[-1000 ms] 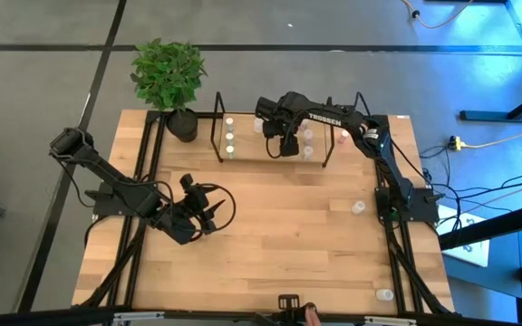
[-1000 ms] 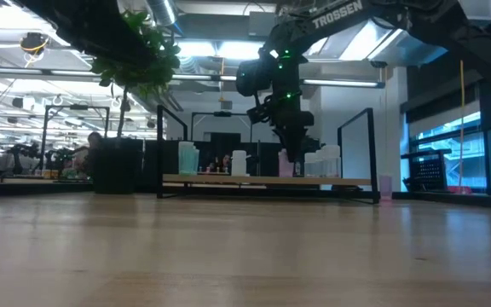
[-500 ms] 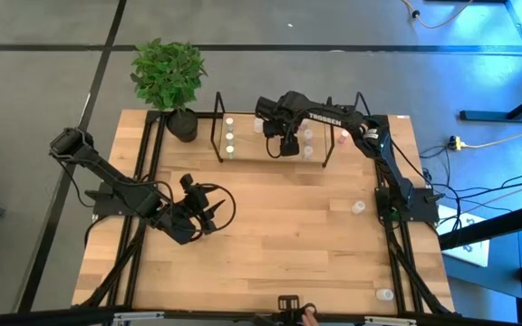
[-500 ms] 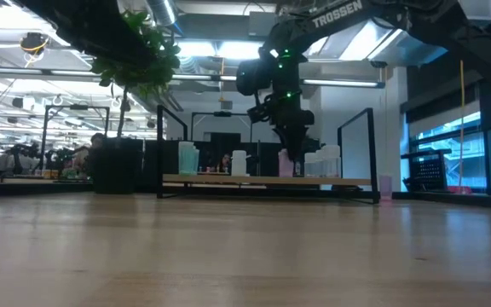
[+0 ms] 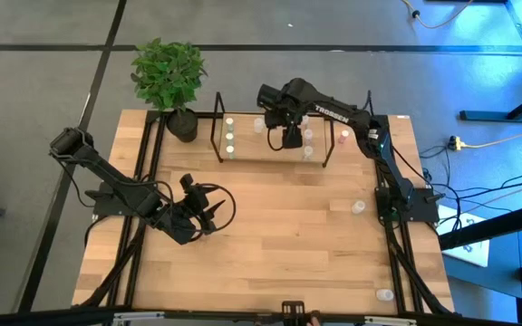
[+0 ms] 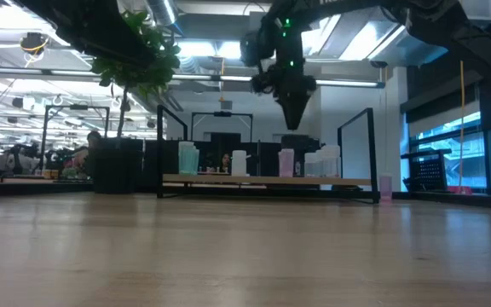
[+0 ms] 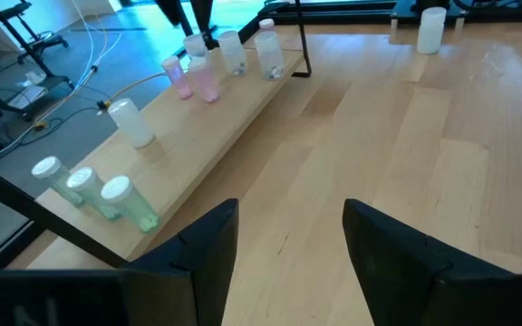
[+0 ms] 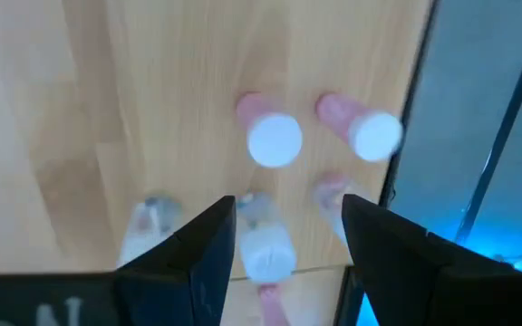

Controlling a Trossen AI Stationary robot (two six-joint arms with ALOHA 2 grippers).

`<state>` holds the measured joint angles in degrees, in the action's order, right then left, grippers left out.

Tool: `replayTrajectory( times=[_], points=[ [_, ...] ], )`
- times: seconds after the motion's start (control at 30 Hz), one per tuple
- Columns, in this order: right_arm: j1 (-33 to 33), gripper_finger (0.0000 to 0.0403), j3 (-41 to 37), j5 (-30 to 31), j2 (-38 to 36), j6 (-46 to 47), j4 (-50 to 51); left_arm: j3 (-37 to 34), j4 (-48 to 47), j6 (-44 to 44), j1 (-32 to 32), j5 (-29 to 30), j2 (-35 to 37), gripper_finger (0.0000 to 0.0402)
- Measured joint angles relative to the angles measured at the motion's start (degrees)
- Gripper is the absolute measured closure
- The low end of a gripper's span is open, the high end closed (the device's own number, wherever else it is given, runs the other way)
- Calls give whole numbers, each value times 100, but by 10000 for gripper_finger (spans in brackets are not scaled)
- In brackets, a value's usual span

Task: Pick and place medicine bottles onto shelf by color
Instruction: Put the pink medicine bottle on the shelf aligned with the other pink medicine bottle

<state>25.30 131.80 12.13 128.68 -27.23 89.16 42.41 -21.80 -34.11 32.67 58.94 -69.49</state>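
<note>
Above the shelf [image 5: 270, 149] at table's far edge: right gripper [image 6: 295, 118] hangs pointing straight down, fingers apart, empty, over pink medicine bottles [image 8: 275, 139] standing on the board. Near table's left side, left gripper [image 5: 208, 213] raised, arm folded, fingers apart, empty.

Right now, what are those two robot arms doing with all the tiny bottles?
They are sorting medicine bottles by color onto the shelf. The right end effector hangs open and empty above the pink bottles standing there. The green bottles stand together at one end of the shelf. The left end effector waits open over the table. Three loose bottles remain on the table near the right arm.
</note>
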Motion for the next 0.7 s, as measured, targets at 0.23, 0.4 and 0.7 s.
replayTrajectory(
  times=[0.23, 0.4, 0.7],
  points=[
    [-297, 196, 231, -20, -471, 386, 37, 0, 0, 4, 0, -8, 0, 208],
    [-518, 198, 234, -27, -995, 1287, 85, 0, -13, 9, -1, -25, 2, 208],
    [-843, 198, 237, -22, -2116, 2645, 88, 0, -15, 11, 0, -189, 2, 208]
  ],
)
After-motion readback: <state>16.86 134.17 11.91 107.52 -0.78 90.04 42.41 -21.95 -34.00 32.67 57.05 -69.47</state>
